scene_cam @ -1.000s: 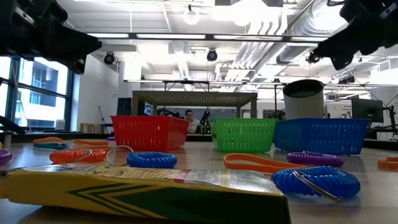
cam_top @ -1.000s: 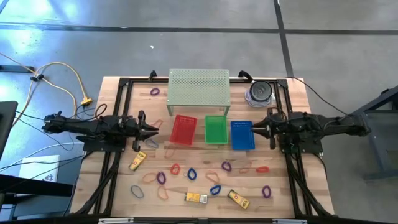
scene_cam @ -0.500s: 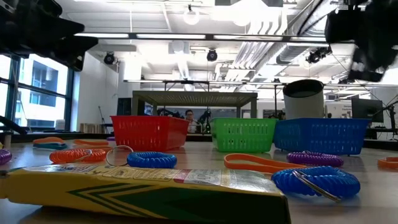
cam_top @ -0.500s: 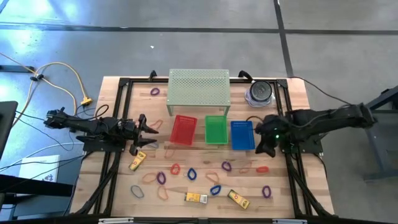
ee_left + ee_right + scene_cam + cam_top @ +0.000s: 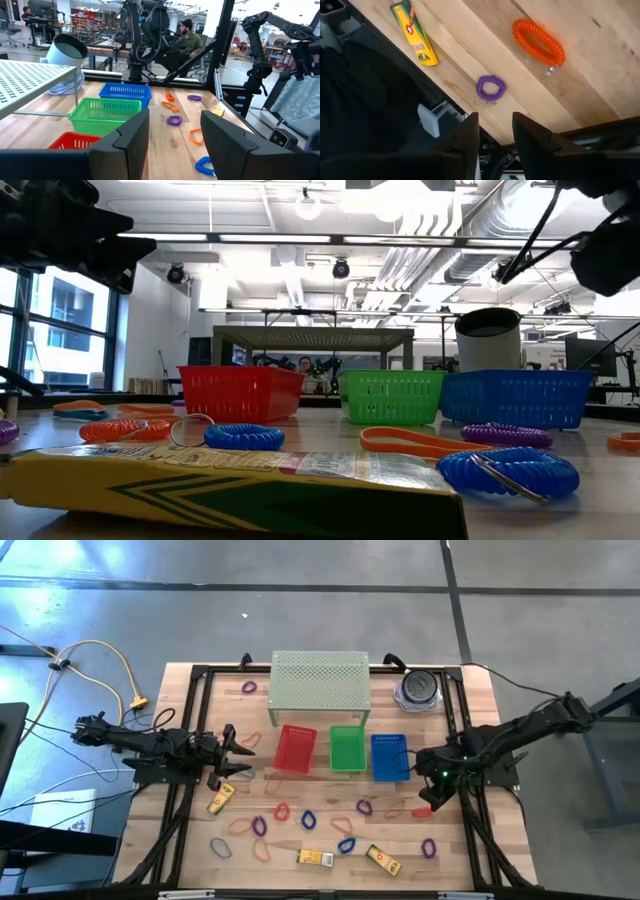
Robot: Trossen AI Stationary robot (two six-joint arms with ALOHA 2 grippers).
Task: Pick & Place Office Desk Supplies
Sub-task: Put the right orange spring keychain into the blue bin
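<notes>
Desk supplies lie scattered over the near half of my worktop (image 5: 190,690): coiled loops in red, orange, blue and purple, plus three yellow boxes, none of them yet in a basket as far as I can see from above. I judge the sorting has barely begun.

My right pincer (image 5: 432,800) is hanging over the right-hand side of the worktop, just beside the orange loop (image 5: 422,811), with its fingers a little apart and nothing between them. From the wrist camera I look straight down on that orange loop, a purple loop (image 5: 490,88) near the worktop's edge and a yellow box (image 5: 414,33) farther along. I take it I am placed here to choose one of these, most likely the orange coil, since it lies closest under the arm.

The red basket (image 5: 295,748), green basket (image 5: 348,748) and blue basket (image 5: 389,756) stand in a row at mid-worktop in front of the perforated green shelf (image 5: 319,681), so anything I lift has only a short way to travel. The blue one is nearest this arm.

My left pincer (image 5: 238,758) waits at the left side, fingers spread and empty, level with the baskets and pointing toward them. A yellow box (image 5: 221,798) sits near it.
</notes>
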